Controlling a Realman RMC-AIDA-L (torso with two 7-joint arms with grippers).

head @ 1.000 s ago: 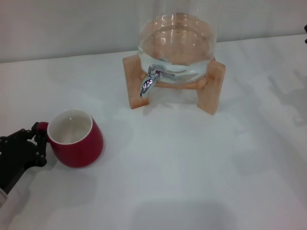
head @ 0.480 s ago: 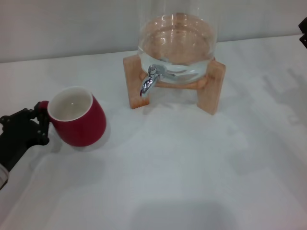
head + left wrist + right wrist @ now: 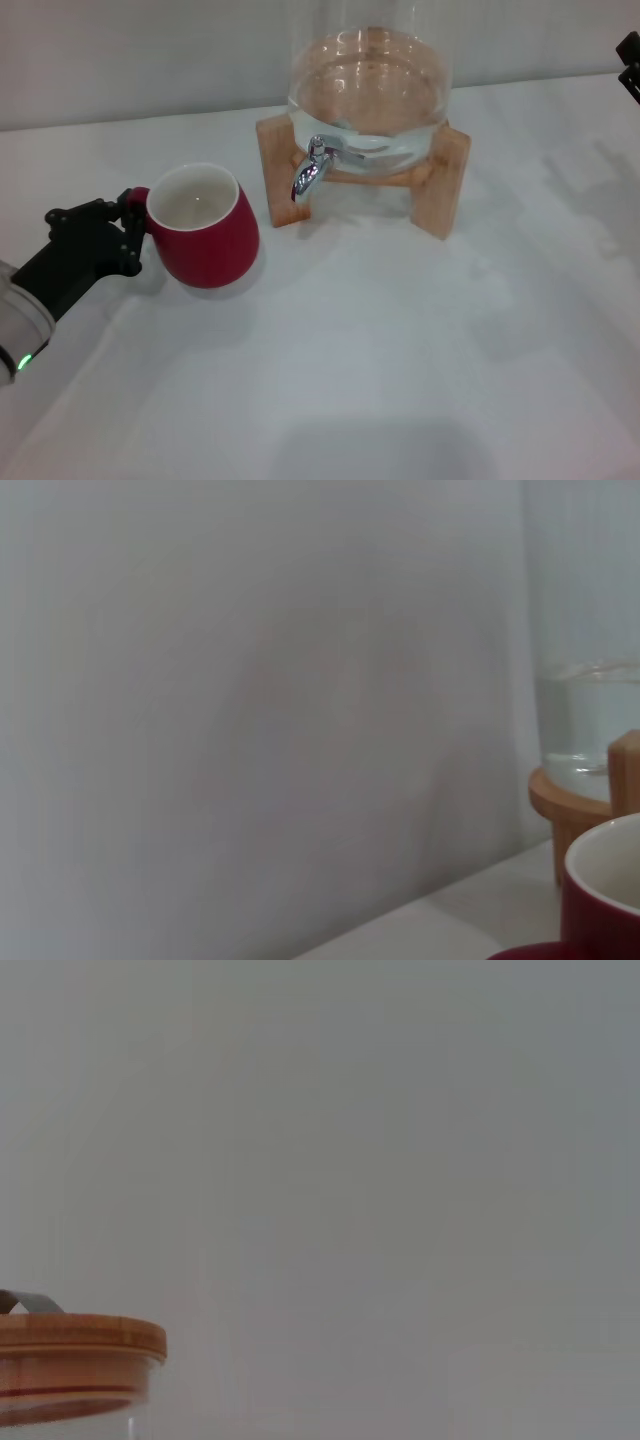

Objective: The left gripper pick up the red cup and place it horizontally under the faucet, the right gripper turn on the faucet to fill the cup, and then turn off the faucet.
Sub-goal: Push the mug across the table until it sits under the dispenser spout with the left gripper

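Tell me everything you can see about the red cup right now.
The red cup is a dark red, rounded mug, glossy like ceramic, with a white inside that looks empty. It sits upright or slightly tilted, mouth up; whether it is touching the white table is unclear. The left gripper grips its small handle, on the side away from the faucet. The cup is to the robot's left of the spout, not yet under it. The left wrist view shows only part of it.
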